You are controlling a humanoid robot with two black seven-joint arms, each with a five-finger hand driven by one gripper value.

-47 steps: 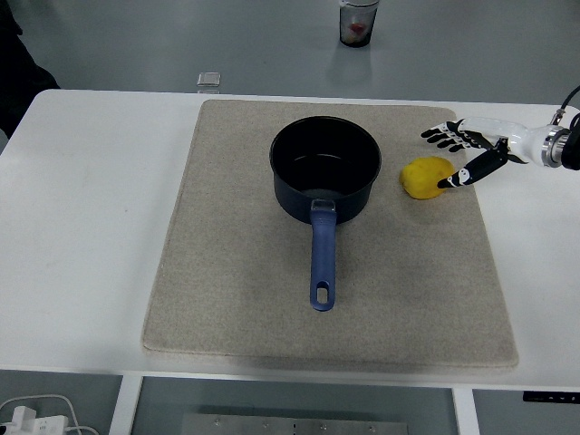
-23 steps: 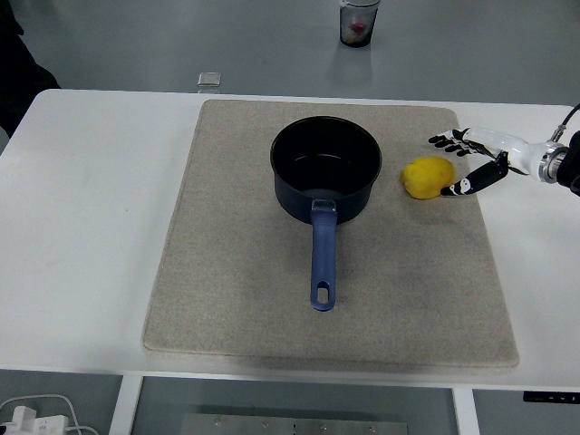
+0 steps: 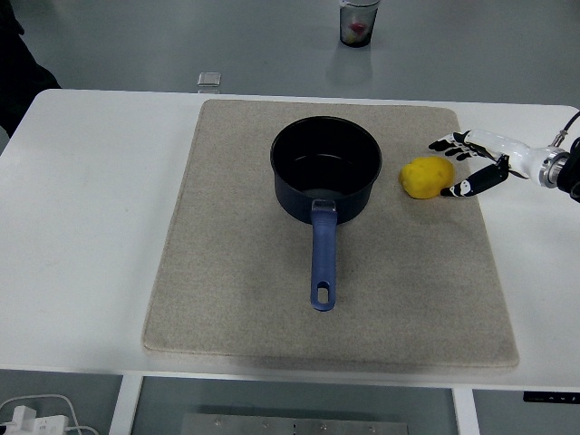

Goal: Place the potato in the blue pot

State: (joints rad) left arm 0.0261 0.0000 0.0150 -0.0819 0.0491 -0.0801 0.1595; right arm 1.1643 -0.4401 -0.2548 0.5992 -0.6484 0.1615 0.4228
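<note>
A yellow potato (image 3: 427,177) lies on the beige mat (image 3: 236,272), just right of the blue pot (image 3: 325,168). The pot stands upright near the mat's middle, empty, with its blue handle (image 3: 322,258) pointing toward the near edge. My right hand (image 3: 453,168) reaches in from the right edge at the potato's right side. Its fingers (image 3: 446,143) are spread behind the potato and its thumb (image 3: 458,188) touches or nearly touches the potato's front right. It holds nothing. The left arm is out of view.
The mat covers most of the white table (image 3: 91,227). A small clear cube (image 3: 208,81) sits beyond the mat's far left corner. On the floor behind the table stands a cup (image 3: 357,23). A cable and plug (image 3: 27,419) show at bottom left.
My right hand has come down slightly beside the potato, its fingers closing a little. The potato and pot stay where they were.
</note>
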